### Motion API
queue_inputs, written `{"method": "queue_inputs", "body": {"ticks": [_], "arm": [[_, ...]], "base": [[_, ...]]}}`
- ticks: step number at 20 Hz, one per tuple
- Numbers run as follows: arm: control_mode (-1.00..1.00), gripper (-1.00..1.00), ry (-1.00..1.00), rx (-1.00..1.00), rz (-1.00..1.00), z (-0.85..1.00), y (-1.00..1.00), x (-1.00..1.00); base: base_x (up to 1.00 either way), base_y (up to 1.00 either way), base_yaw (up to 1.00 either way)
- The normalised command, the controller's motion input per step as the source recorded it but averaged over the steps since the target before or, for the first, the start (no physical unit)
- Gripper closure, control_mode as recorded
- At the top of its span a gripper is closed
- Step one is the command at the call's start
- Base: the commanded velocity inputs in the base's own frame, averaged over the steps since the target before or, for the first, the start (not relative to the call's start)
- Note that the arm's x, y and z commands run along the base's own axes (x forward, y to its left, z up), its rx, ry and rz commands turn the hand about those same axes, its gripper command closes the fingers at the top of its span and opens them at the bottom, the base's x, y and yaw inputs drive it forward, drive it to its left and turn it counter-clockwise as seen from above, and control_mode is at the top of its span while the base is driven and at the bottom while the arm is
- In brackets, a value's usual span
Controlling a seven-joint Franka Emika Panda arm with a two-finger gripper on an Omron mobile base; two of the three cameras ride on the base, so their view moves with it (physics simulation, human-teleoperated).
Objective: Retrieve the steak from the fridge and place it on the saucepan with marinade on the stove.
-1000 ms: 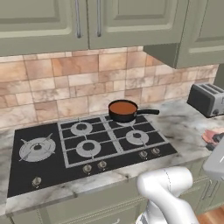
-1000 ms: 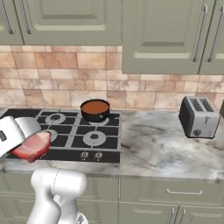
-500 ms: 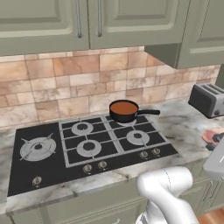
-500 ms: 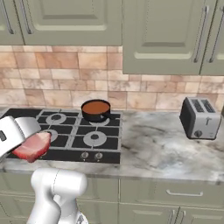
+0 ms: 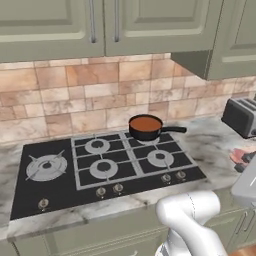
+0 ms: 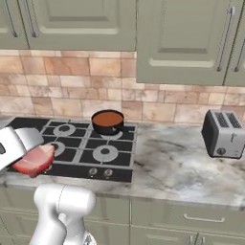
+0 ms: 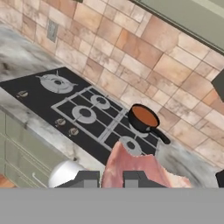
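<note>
Steak (image 6: 34,161) clamped in closed claw (image 7: 111,180), held in the air before the counter (image 6: 182,167) edge, near stove (image 5: 107,165); saucepan (image 5: 146,127) of orange-brown marinade on rear burner, well apart

No text, label, brand, number or sign can be read in these pictures. The stove (image 5: 105,165), its knobs (image 5: 109,190), the toaster (image 6: 223,133) and the cabinet doors (image 6: 184,38) are all plain, with no readable marks on them.
</note>
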Motion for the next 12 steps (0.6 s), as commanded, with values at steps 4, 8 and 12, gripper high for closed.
{"method": "queue_inputs", "body": {"ticks": [4, 8, 12], "arm": [[1.00, 1.00, 0.00, 0.00, 0.00, 0.00, 0.00, 0.00], [1.00, 1.00, 0.00, 0.00, 0.00, 0.00, 0.00, 0.00], [1.00, 1.00, 0.00, 0.00, 0.00, 0.00, 0.00, 0.00]], "base": [[1.00, -0.05, 0.18], [0.94, -0.06, 0.19], [0.82, -0.06, 0.19]]}}
